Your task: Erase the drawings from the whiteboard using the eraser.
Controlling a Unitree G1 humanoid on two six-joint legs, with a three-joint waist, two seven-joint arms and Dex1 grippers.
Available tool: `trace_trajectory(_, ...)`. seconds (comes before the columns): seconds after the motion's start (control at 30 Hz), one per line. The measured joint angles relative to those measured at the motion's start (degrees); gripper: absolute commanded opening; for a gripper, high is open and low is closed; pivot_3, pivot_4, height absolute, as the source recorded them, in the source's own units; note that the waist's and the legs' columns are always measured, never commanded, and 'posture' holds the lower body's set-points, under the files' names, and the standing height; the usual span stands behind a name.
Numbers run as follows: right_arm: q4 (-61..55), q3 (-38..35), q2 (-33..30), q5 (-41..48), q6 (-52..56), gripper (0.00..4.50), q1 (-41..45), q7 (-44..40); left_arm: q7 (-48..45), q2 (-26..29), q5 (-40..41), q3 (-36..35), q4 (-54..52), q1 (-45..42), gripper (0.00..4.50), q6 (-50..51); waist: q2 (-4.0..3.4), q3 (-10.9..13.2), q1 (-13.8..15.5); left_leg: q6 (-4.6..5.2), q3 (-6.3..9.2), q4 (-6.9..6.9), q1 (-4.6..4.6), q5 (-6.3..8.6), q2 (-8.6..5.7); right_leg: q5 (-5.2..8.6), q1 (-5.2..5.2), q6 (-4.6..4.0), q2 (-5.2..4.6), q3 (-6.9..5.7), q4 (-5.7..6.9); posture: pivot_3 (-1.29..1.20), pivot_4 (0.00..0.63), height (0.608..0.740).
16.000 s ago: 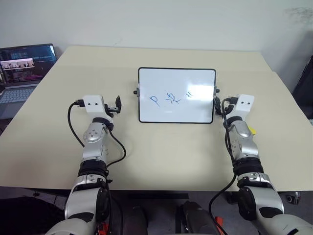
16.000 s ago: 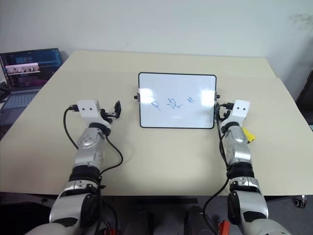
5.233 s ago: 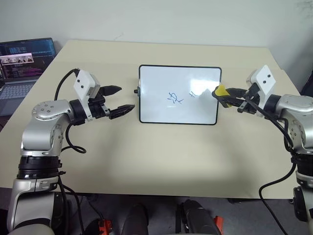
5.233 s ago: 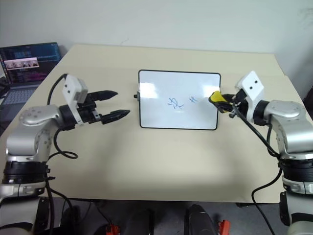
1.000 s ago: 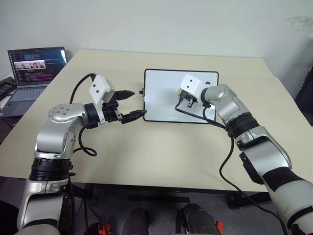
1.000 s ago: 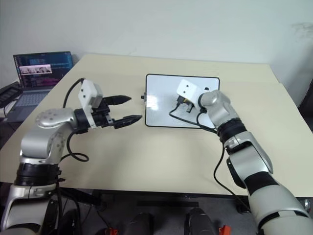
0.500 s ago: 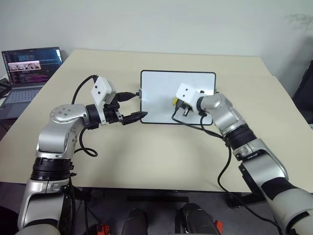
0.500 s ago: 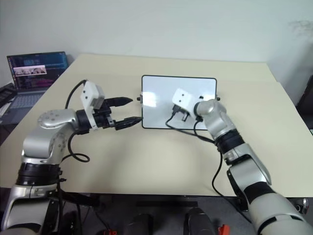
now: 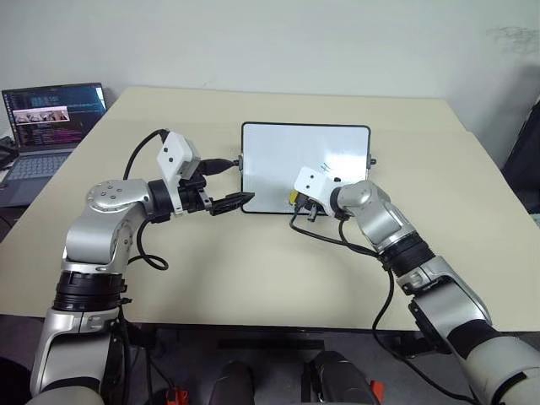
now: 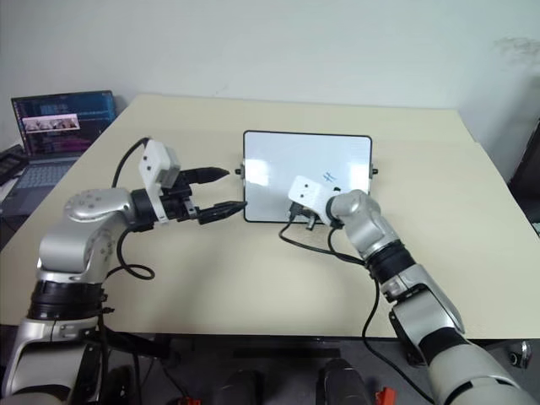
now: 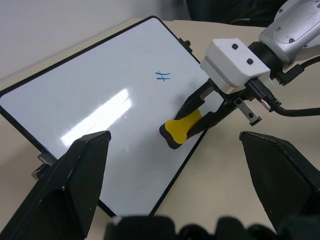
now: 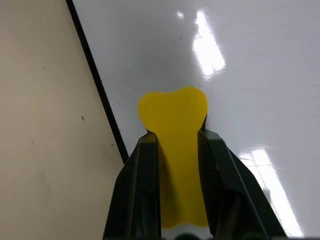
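The whiteboard [image 9: 337,152] lies flat in the middle of the table. One small blue scribble of the drawings [image 11: 162,76] shows on its right half. My right gripper [image 9: 297,201] is shut on the yellow eraser [image 11: 181,129], whose black tip rests on the board close to its near frame. The right wrist view shows the eraser [image 12: 173,120] clamped between both fingers [image 12: 145,190] over the glossy board [image 12: 240,60]. My left gripper [image 9: 243,179] hovers open at the board's left edge, holding nothing.
An open laptop [image 9: 51,118] stands at the table's far left corner. The beige table [image 9: 253,261] stretches bare in front of the board. A black cable loops from my right wrist onto the table near the board's front edge.
My right gripper has carried the eraser down across the board to its near edge. The left gripper has stayed put. Compared with the oldest frames, fewer blue scribbles show.
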State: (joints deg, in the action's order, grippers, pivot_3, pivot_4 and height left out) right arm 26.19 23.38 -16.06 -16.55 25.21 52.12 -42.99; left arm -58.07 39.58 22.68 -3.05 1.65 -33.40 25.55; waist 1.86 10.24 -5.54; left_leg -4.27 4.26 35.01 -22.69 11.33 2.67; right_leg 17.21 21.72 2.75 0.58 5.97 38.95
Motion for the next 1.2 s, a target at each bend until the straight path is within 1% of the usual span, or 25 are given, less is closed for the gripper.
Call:
trace_trajectory(0.1, -4.72, -0.62, -2.36, 1.16, 2.43, 0.68, -0.99, -2.59, 0.00, 0.02, 0.00, 0.00, 0.07, 0.00, 4.50, 0.00, -0.04, 0.06, 0.78, -0.05, 0.03, -0.05, -0.40, 0.02, -0.04, -0.23, 0.28, 0.40, 0.00, -0.05, 0.02, 0.00, 0.150, 0.740)
trace_trajectory(0.13, -6.86, -1.42, -3.42, 2.17, 3.41, 0.68, -1.80, -3.75, -0.01, 0.02, 0.01, 0.00, 0.07, -0.08, 4.50, 0.00, -0.04, 0.08, 0.99, -0.10, 0.04, -0.10, -0.53, 0.05, -0.04, -0.21, 0.36, 0.39, 0.00, -0.08, -0.01, 0.00, 0.150, 0.740)
trace_trajectory(0.23, -13.79, -4.16, -7.82, 5.22, 5.50, 0.68, -5.13, -7.24, -0.02, 0.38, 0.01, -0.19, 0.46, -0.20, 4.50, -0.01, -0.17, 0.25, 1.46, -0.21, 0.18, -0.09, -1.37, 0.12, -0.05, -0.23, 1.07, 0.34, -0.01, -0.26, 0.00, 0.00, 0.150, 0.740)
trace_trajectory(0.3, -21.07, -7.22, -11.53, 8.74, 6.91, 0.68, -7.78, -9.99, -0.09, 0.93, -0.02, -0.37, 0.97, -0.35, 4.50, -0.08, -0.35, 0.37, 1.94, -0.23, 0.20, -0.09, -1.95, 0.13, -0.04, -0.32, 1.66, 0.11, -0.01, -0.31, 0.02, 0.00, 0.150, 0.740)
trace_trajectory(0.33, -24.49, -8.99, -13.32, 10.26, 7.66, 0.68, -8.62, -11.04, -0.09, 1.14, -0.05, -0.47, 1.16, -0.39, 4.50, -0.12, -0.47, 0.46, 2.10, -0.25, 0.21, -0.09, -2.11, 0.14, -0.04, -0.27, 1.81, 0.10, -0.01, -0.34, 0.01, 0.00, 0.150, 0.740)
trace_trajectory(0.4, -30.00, -13.48, -17.90, 13.23, 8.73, 0.68, -9.39, -12.38, -0.09, 1.64, -0.07, -0.67, 1.48, -0.52, 4.50, -0.18, -0.55, 0.55, 2.20, -0.33, 0.20, -0.12, -2.15, 0.21, -0.05, -0.04, 1.84, 0.02, -0.06, -0.41, 0.01, 0.00, 0.150, 0.740)
trace_trajectory(0.5, -31.67, -19.78, -22.57, 14.84, 8.87, 0.68, -10.17, -11.65, -0.07, 1.98, -0.05, -1.38, 1.61, -0.65, 4.50, -0.41, -0.55, 0.55, 2.36, -0.32, 0.19, -0.18, -2.15, 0.30, -0.03, 0.12, 1.82, -0.10, -0.08, -0.52, -0.01, 0.00, 0.150, 0.740)
trace_trajectory(0.6, -31.47, -23.57, -22.71, 18.15, 8.46, 0.68, -12.55, -11.33, -0.10, 2.22, -0.05, -1.46, 1.87, -0.66, 4.50, -0.93, -0.56, 0.56, 2.24, -0.29, 0.17, -0.19, -2.13, 0.31, -0.03, 0.13, 1.80, -0.11, -0.08, -0.50, 0.03, 0.00, 0.150, 0.740)
trace_trajectory(0.67, -31.19, -24.48, -22.77, 19.99, 7.00, 0.68, -14.75, -11.35, -0.12, 2.23, -0.06, -1.46, 2.40, -0.71, 4.50, -1.17, -0.55, 0.56, 2.26, -0.29, 0.17, -0.16, -2.12, 0.31, -0.04, 0.13, 1.76, -0.11, -0.08, -0.51, 0.05, 0.00, 0.150, 0.740)
trace_trajectory(0.8, -29.14, -24.60, -24.11, 20.88, 5.02, 0.68, -17.80, -11.18, -0.12, 2.29, -0.09, -1.45, 3.24, -0.84, 4.50, -1.30, -0.56, 0.57, 2.32, -0.30, 0.17, -0.07, -2.11, 0.31, -0.07, 0.11, 1.71, -0.08, -0.10, -0.52, 0.07, 0.00, 0.150, 0.740)
trace_trajectory(0.93, -28.08, -24.60, -25.57, 20.69, 3.90, 0.68, -18.08, -10.21, -0.19, 2.29, -0.09, -1.45, 3.26, -1.09, 4.50, -1.47, -0.56, 0.57, 2.24, -0.31, 0.17, -0.08, -2.07, 0.30, -0.05, 0.11, 1.71, -0.09, -0.08, -0.52, 0.10, 0.00, 0.150, 0.740)
trace_trajectory(1.2, -27.44, -24.47, -25.87, 21.17, 3.22, 0.68, -18.08, -9.37, -0.24, 2.29, -0.09, -1.44, 3.26, -1.08, 4.50, -1.90, -0.56, 0.57, 2.33, -0.31, 0.17, -0.05, -2.07, 0.30, -0.06, 0.11, 1.67, -0.09, -0.09, -0.53, 0.11, 0.00, 0.150, 0.740)
